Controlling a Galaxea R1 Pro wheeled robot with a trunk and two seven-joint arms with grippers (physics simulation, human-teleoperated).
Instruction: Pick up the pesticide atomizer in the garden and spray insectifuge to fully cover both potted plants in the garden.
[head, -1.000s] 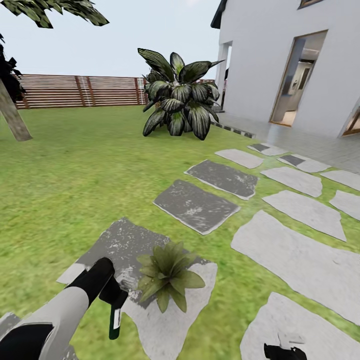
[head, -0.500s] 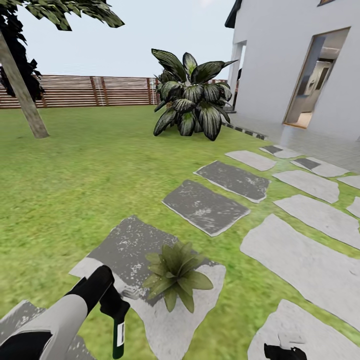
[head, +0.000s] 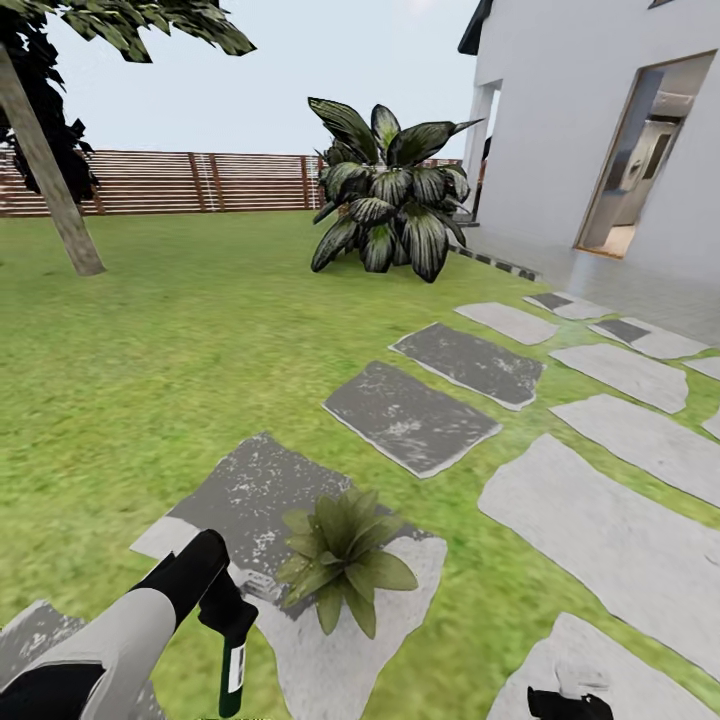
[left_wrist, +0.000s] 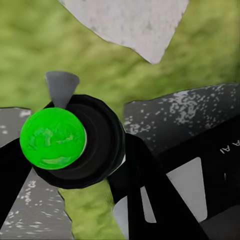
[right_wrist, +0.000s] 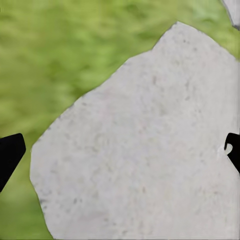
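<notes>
In a simulated garden, the robot's left claw (head: 228, 612) is clamped around the pesticide atomizer (head: 232, 668), holding the dark bottle with its white label just beside a potted plant (head: 343, 557), a low rosette of pointed leaves. The plant stands on a mottled grey stepping slab (head: 255, 490) set in the lawn (head: 150, 370), and the bottle hangs low at the plant's near side, apparently placed so spray can reach the leaves. From the left wrist camera the atomizer's green-lit top (left_wrist: 51, 138) glows between the dark fingers (left_wrist: 145, 190), with the slab and grass beneath it.

The right claw (head: 566, 705) sits well apart from the plant, over a paler slab (right_wrist: 145, 145); its two tips stand wide at the edges of the right wrist picture with nothing between them, seemingly kept clear while the left arm works.

Beyond the plant, further slabs lead toward a white house (head: 600, 120), past a tall dark-leaved shrub (head: 390, 195) and a brown slatted fence (head: 200, 180). The spraying step looks to be at hand for this plant.
</notes>
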